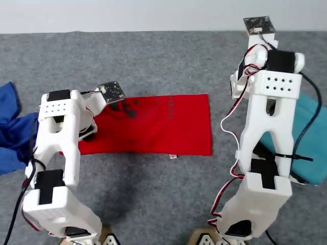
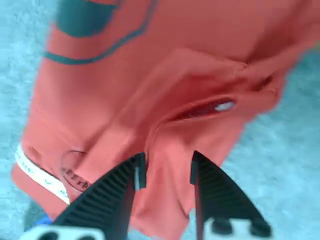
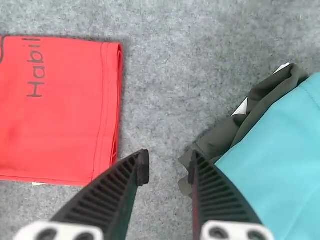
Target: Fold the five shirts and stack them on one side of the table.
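A red shirt [image 1: 153, 125] lies folded into a long strip at the middle of the grey table. My left gripper [image 2: 167, 165] hovers open just over its collar end [image 2: 200, 107], with wrinkled red cloth under and between the fingers. My right gripper [image 3: 167, 167] stands open above bare grey table, between the red shirt's hem [image 3: 107, 110] and a pile on the right. That pile is a teal shirt [image 3: 280, 160] lying on a dark olive one [image 3: 235, 130]. In the high view the teal shirt [image 1: 311, 138] sits partly under the right arm.
Crumpled blue shirts [image 1: 13, 130] lie at the table's left edge beside the left arm. Bare grey table [image 1: 153, 61] stretches behind the red shirt, and more lies in front of it between the two arm bases.
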### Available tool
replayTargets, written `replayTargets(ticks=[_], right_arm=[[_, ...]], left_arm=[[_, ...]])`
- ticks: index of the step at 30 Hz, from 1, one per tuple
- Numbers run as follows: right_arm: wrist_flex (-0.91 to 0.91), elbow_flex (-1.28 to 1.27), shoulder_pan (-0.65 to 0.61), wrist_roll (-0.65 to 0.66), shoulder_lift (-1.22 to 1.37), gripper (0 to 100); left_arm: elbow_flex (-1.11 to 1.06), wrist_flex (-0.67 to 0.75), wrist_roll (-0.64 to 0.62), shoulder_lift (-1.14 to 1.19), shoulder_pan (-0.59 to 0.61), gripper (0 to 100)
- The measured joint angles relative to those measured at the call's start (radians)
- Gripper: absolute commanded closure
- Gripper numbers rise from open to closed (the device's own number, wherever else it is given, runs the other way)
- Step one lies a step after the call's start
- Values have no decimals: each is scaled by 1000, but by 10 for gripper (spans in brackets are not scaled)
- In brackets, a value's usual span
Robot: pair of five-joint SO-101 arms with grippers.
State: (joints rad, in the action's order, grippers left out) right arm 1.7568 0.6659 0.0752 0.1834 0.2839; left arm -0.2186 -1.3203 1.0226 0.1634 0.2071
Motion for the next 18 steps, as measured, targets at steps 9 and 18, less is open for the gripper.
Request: replayTargets(ticks=[9,18], right_arm=[[0,0,0,0,0,855],[0,0,0,0,0,855]], left_arm=[[48,57,-71,-8,29,847],[97,95,-170,12,32,848]])
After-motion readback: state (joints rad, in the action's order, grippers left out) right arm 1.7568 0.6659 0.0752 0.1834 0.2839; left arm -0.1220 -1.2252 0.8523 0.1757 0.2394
